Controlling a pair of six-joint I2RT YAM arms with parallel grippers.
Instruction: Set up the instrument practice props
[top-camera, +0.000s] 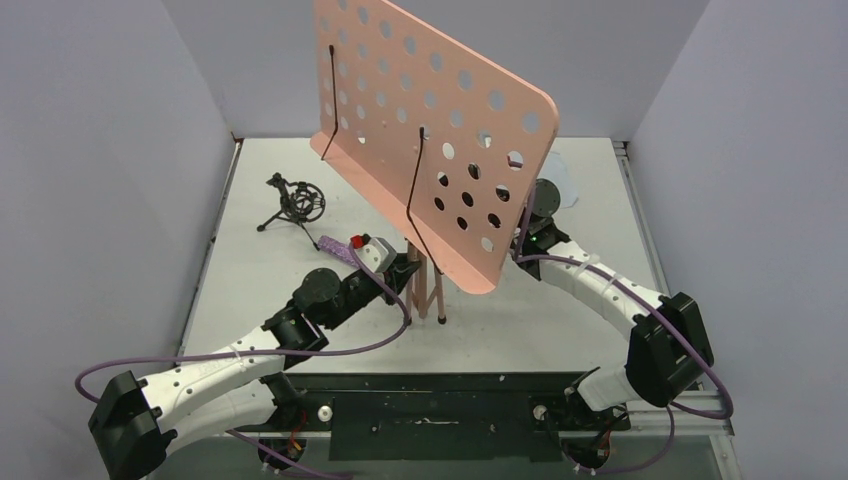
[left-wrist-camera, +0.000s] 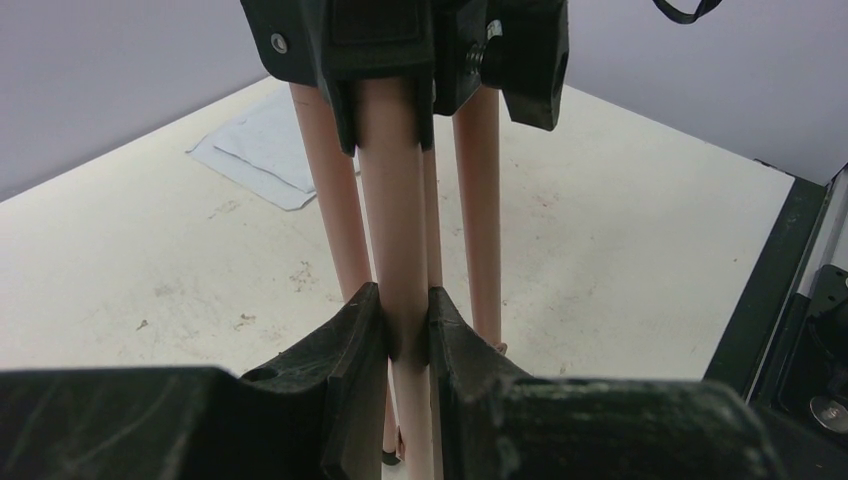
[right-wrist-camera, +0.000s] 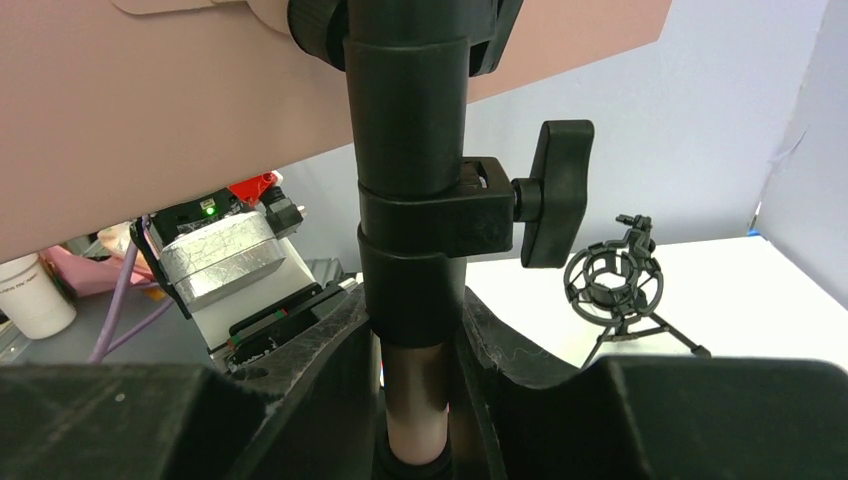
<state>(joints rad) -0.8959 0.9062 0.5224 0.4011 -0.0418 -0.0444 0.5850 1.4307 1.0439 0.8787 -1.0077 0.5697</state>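
The pink music stand (top-camera: 430, 130) stands upright mid-table, its perforated desk tilted. My left gripper (left-wrist-camera: 407, 330) is shut on one thin pink tube of the stand's legs (top-camera: 432, 290), high up. My right gripper (right-wrist-camera: 415, 345) is shut on the stand's post just under its black clamp knob (right-wrist-camera: 555, 190); from above its fingers are hidden behind the desk. The purple microphone (top-camera: 335, 247) lies flat beside my left wrist. The black tripod mic holder (top-camera: 295, 200) stands at the back left. A folded pale cloth lies on the table behind the stand, partly hidden.
Grey walls close in the white table (top-camera: 250, 290) on three sides. A black rail (top-camera: 430, 405) runs along the near edge between the arm bases. A white cup (right-wrist-camera: 35, 295) sits beyond the table edge in the right wrist view.
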